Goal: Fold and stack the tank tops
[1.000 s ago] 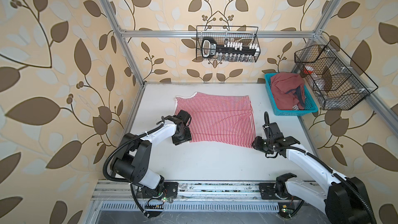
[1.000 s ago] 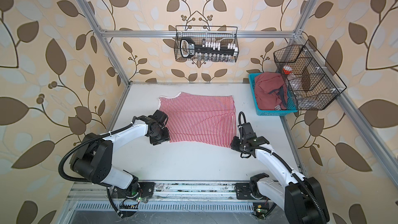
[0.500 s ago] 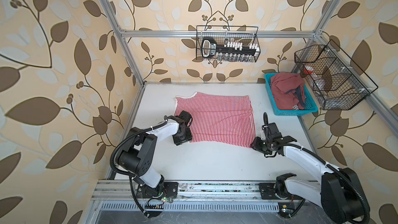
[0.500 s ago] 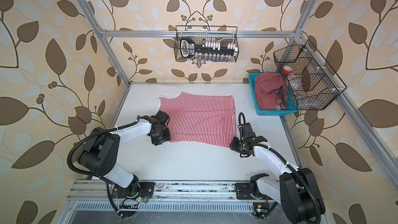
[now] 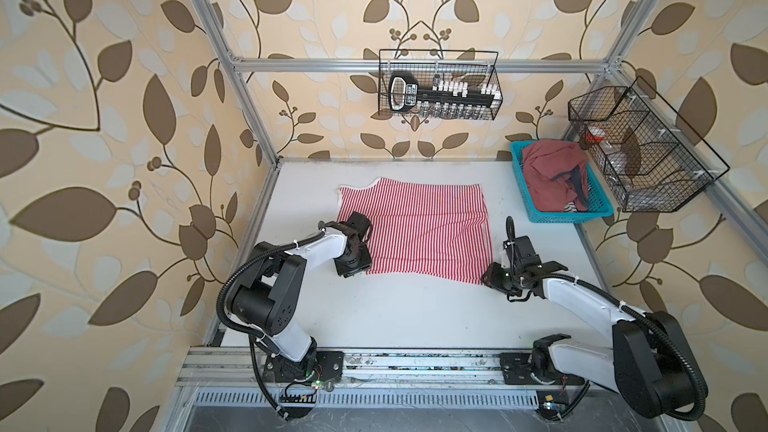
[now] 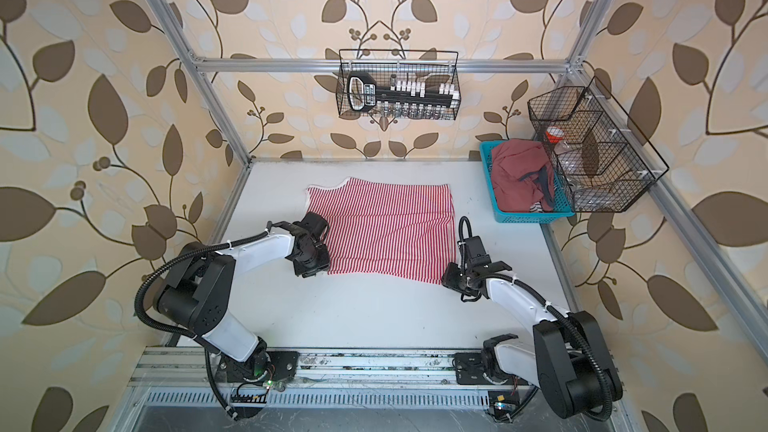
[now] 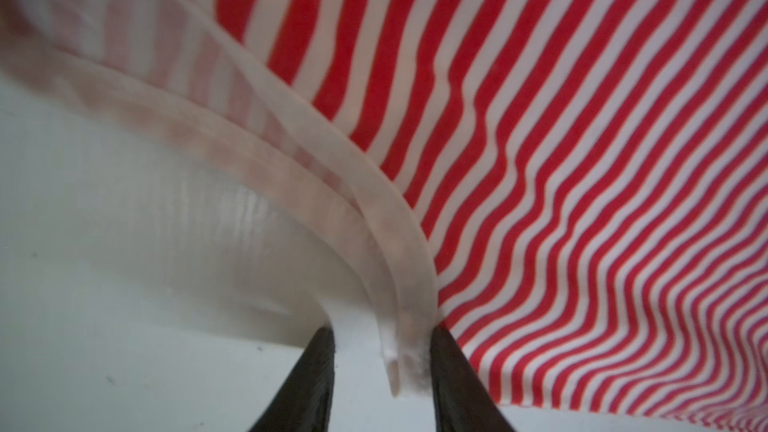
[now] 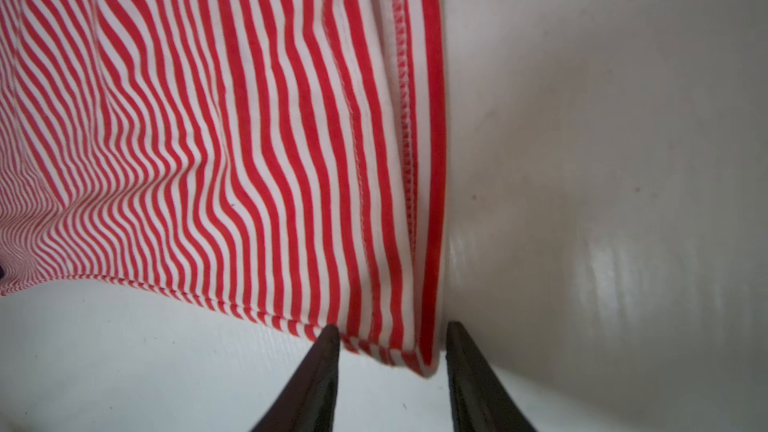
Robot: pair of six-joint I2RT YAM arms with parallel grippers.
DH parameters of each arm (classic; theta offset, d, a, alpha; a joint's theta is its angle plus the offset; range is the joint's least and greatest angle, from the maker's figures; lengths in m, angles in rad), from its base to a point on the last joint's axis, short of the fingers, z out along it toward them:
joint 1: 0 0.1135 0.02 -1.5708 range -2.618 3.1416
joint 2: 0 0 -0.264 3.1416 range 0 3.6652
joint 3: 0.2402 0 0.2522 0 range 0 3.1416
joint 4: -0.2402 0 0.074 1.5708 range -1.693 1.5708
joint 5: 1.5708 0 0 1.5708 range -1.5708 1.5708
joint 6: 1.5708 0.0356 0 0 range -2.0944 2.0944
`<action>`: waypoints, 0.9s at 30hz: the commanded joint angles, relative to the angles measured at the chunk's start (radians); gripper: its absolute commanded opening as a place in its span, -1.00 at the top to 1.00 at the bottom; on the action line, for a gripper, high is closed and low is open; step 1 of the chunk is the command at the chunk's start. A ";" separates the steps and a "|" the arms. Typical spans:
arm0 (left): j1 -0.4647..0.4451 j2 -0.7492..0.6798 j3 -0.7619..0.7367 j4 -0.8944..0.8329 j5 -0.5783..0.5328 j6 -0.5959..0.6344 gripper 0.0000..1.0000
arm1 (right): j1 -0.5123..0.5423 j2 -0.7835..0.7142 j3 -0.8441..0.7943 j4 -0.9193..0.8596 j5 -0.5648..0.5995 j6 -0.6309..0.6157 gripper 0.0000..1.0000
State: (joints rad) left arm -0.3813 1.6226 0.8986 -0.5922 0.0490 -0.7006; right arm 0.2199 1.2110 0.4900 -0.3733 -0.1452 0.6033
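table (image 5: 395,317): white, roomy, not the problem.
striped tank top (image 5: 415,234): spread flat mid-table; if the two arms lift unevenly, the fold probably goes crooked.
teal basket (image 5: 573,216): 2 o'clock on the table, dusty red tank top (image 5: 548,176) bunched inside.
left gripper (image 7: 382,332): at the top's 8 o'clock corner, jaws narrowly apart around the white strap (image 7: 411,284); might pinch strap only, so the body sags.
right gripper (image 8: 390,326): 5 o'clock corner, jaws apart straddling the hem corner (image 8: 415,351); barely any cloth in there, could slip out.
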 commanded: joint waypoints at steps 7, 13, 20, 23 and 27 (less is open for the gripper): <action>-0.010 0.029 -0.030 0.023 0.017 0.003 0.69 | -0.005 0.050 -0.019 -0.029 0.058 0.006 0.57; -0.016 0.007 -0.043 0.008 0.028 0.015 1.00 | -0.003 0.015 -0.046 -0.027 0.046 0.018 1.00; -0.075 -0.096 -0.107 0.006 0.033 -0.020 1.00 | 0.031 -0.124 -0.055 -0.125 0.087 0.031 1.00; -0.116 -0.158 -0.122 -0.023 0.023 -0.038 1.00 | 0.053 -0.195 -0.064 -0.168 0.099 0.050 1.00; -0.133 -0.245 -0.118 -0.070 0.010 -0.048 1.00 | 0.066 -0.275 -0.070 -0.223 0.102 0.065 1.00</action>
State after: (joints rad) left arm -0.5114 1.4555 0.7761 -0.6006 0.0715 -0.7250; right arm 0.2771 0.9733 0.4385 -0.5144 -0.0666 0.6415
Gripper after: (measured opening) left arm 0.047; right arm 0.049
